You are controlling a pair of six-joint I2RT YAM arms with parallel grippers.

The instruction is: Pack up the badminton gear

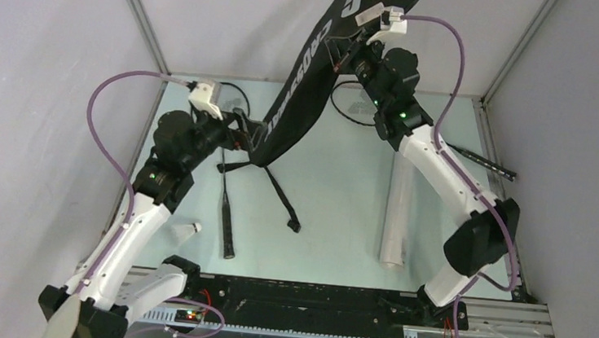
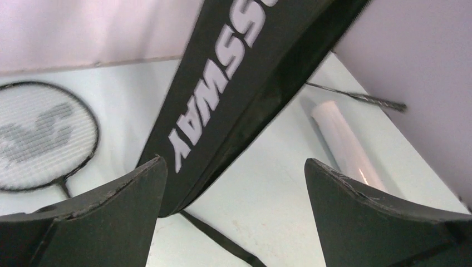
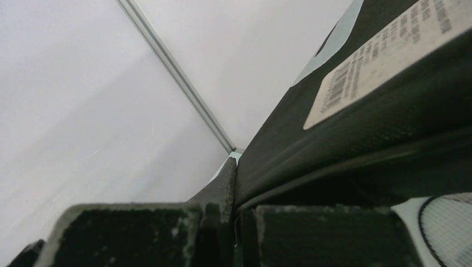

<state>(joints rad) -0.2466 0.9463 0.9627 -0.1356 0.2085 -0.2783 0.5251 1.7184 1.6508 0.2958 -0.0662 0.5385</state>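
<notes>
Right end effector [image 3: 234,186]: jaws closed, pinching a fold of the racket bag [image 1: 313,64] along its upper edge and holding it up at a slant.

Left end effector [image 2: 235,164]: jaws spread full, nothing in them. The bag's low end sits between the fingers, close to one; can't tell whether they touch.

The low end hangs well above the surface [image 1: 341,222], with the strap [image 1: 281,196] trailing loose.

Handling, my read: the bag is soft, light fabric that sags and folds, and a thin edge could slip from a pinch. Best hold is a seam or the mouth's rim, one side per arm, to keep it open.

Look: long, black, textured weave, white "CROSSWAY" lettering, pale barcode label [image 3: 384,61].

Outward:
- Racket [image 1: 226,228] beside the left arm.
- Second racket [image 1: 485,162] and tube [image 1: 396,218] on the right.
- Shuttlecock [image 1: 187,230] at the near left.
</notes>
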